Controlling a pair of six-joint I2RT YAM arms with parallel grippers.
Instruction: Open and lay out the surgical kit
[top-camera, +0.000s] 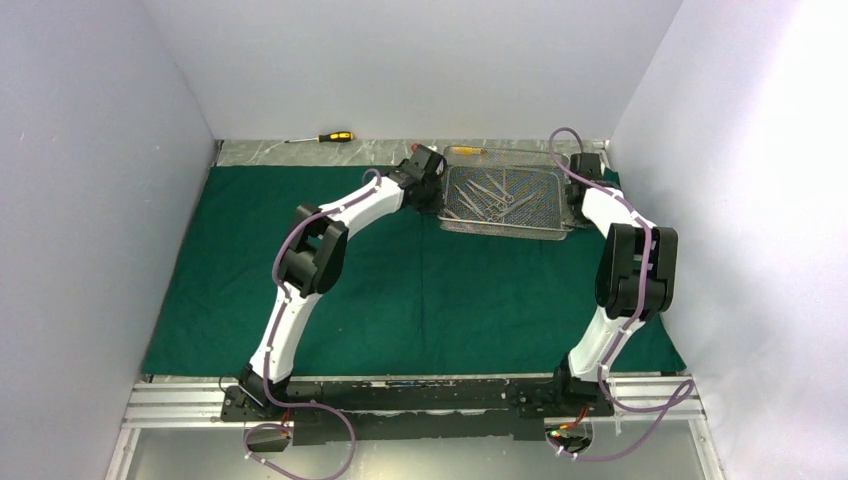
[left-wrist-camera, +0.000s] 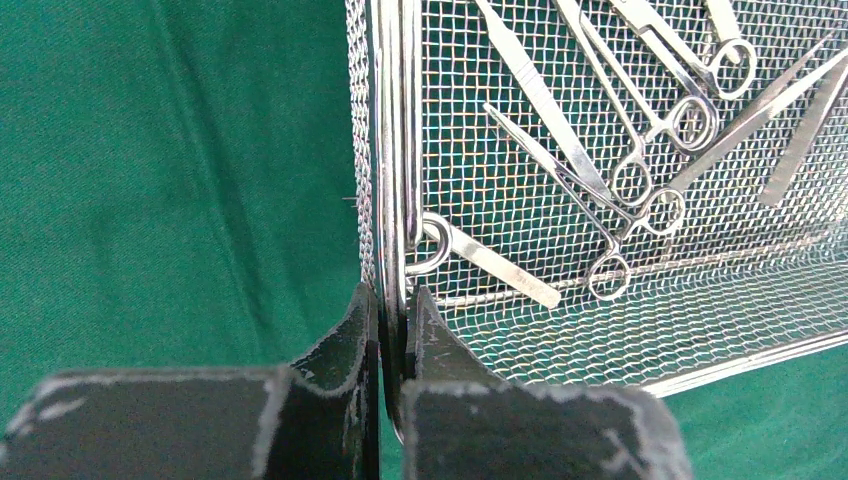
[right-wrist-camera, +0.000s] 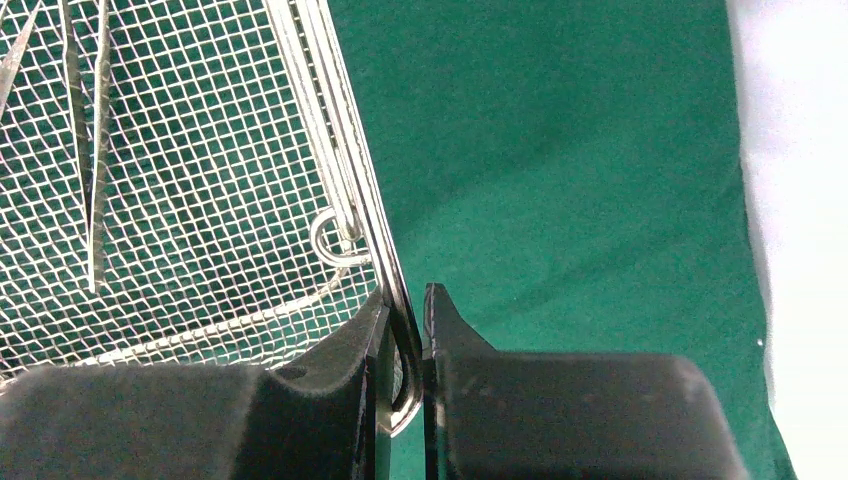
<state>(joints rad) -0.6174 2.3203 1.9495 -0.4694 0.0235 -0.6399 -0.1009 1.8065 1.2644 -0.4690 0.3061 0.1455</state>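
Observation:
The dark green cloth (top-camera: 400, 290) lies spread flat over the table. At its back right stands the silver wire-mesh tray (top-camera: 500, 231), holding several steel instruments (top-camera: 490, 195). My left gripper (top-camera: 436, 192) is at the tray's left end. In the left wrist view that gripper (left-wrist-camera: 393, 305) is shut on the tray's end rim (left-wrist-camera: 392, 150), beside ring-handled clamps and tweezers (left-wrist-camera: 640, 150). My right gripper (top-camera: 578, 190) is at the tray's right end. In the right wrist view it (right-wrist-camera: 408, 305) is shut on that end's rim (right-wrist-camera: 340, 150), the wire filling the narrow gap between the fingers.
A yellow-and-black screwdriver (top-camera: 325, 137) lies on the bare strip behind the cloth. A second one (top-camera: 478, 150) lies just behind the tray. White walls close in on the left, back and right (right-wrist-camera: 800, 200), the right one near the tray's end.

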